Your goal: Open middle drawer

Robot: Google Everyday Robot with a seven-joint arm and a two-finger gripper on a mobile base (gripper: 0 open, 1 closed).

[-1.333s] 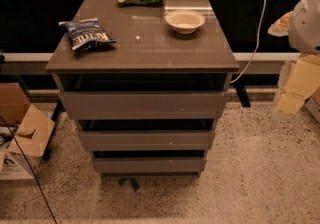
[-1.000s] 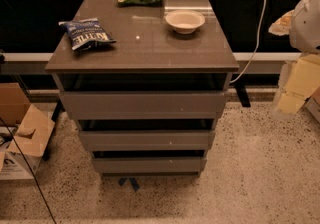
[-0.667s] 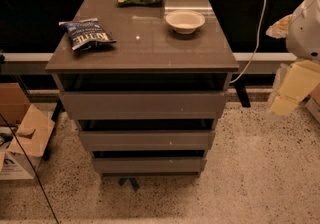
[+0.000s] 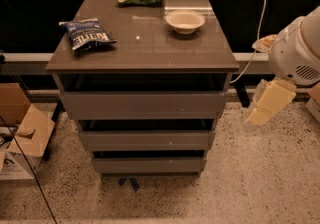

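Approach is the step in hand: the middle drawer (image 4: 146, 140), second of three fronts below the tabletop (image 4: 145, 50), sits closed and untouched. The gripper (image 4: 261, 114) hangs right of the cabinet, well apart from it. It is blurred, but it is spread open. Next it likely needs to reach the front's top edge, hook the dark gap above and pull outward. The arm is cut off at the frame's right edge.
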